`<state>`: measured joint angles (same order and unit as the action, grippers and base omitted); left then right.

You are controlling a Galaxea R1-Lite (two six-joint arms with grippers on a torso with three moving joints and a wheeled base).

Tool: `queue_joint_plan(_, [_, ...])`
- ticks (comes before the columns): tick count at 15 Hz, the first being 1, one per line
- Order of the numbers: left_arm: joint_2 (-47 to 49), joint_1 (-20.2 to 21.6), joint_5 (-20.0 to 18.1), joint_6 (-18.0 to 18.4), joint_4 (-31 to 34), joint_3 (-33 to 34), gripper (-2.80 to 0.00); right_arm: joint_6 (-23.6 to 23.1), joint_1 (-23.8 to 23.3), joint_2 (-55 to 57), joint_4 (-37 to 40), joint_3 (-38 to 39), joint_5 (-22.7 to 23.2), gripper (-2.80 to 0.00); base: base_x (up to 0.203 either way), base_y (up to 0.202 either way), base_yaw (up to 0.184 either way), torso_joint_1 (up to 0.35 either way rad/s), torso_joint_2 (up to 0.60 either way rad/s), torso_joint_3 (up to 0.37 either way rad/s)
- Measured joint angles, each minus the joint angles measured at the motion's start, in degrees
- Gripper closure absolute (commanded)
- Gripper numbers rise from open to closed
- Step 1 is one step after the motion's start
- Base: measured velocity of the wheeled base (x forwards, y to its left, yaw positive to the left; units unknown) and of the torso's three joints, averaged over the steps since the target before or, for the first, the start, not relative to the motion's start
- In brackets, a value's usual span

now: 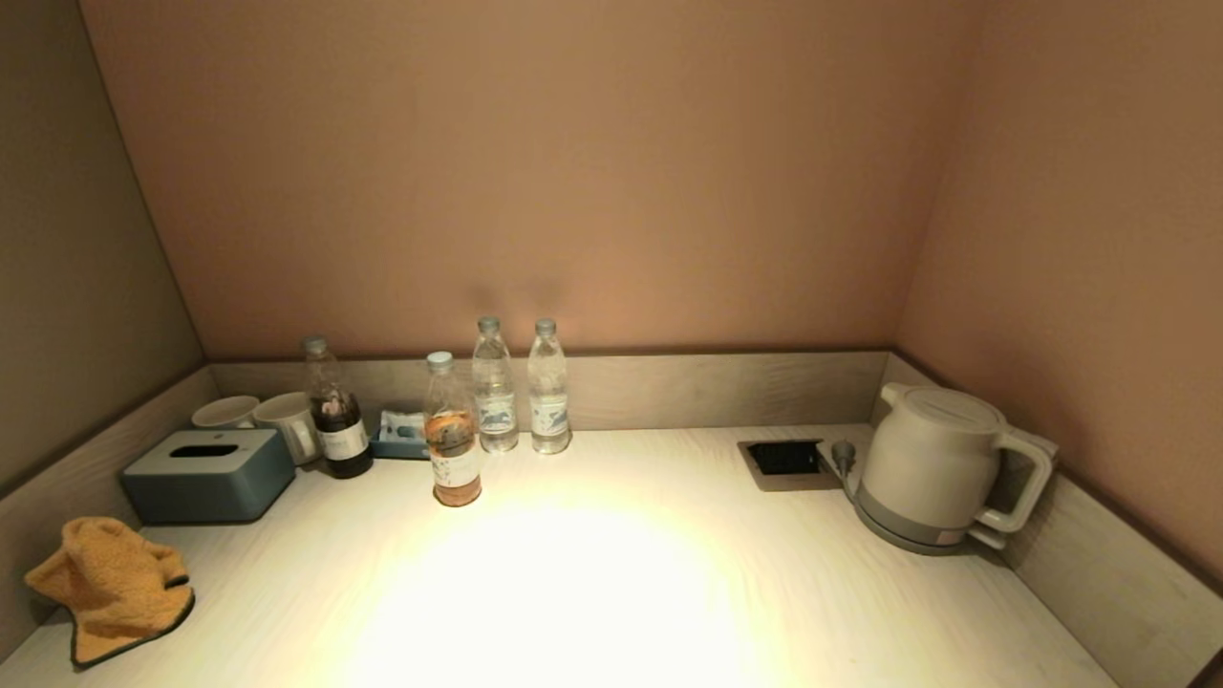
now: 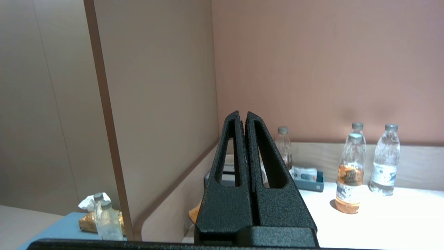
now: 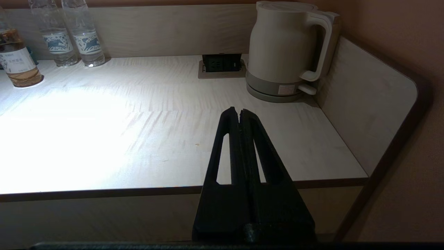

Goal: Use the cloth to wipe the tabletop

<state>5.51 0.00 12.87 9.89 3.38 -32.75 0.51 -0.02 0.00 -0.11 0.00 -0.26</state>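
I see the orange cloth [image 1: 110, 586] lying crumpled at the near left corner of the counter [image 1: 611, 573], against the left side panel and just in front of the grey tissue box [image 1: 208, 473]. Nothing touches it.

My left gripper [image 2: 242, 116] hangs off the counter's near left end, jaws clenched together and holding nothing. Past its body a sliver of cloth shows at the foot of the side panel. My right gripper [image 3: 239, 111] sits before the counter's front edge on the right, jaws likewise pressed tight and empty, pointed toward the kettle [image 1: 941, 466]. Neither arm appears in the head view.

Along the back wall stand two clear water bottles [image 1: 522, 387] side by side. A bottle of amber drink [image 1: 451, 443] stands in front of them, slightly left. Further left are a dark bottle [image 1: 333, 420], two white mugs [image 1: 258, 417] and a small blue tray [image 1: 399, 438]. The kettle rests on its base at the right rear corner, beside a recessed socket [image 1: 785, 460].
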Motion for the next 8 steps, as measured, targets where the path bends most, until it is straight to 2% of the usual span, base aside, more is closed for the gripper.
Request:
queue_joint_plan(5, [-4.84,0.07,-0.17,-0.67,-0.69,6.11,0.0,0.01,0.02,0.0,-0.05,0.0,0.0,0.0,0.0,0.0,0.0,0.0,0.0,0.0])
queue_joint_plan(8, [-5.31,0.07,-0.74,-4.02,-3.11,12.58,0.0,0.03,0.01,0.0,-0.05,0.0,0.02,0.0,0.0,0.0,0.0,0.0,0.0,0.0])
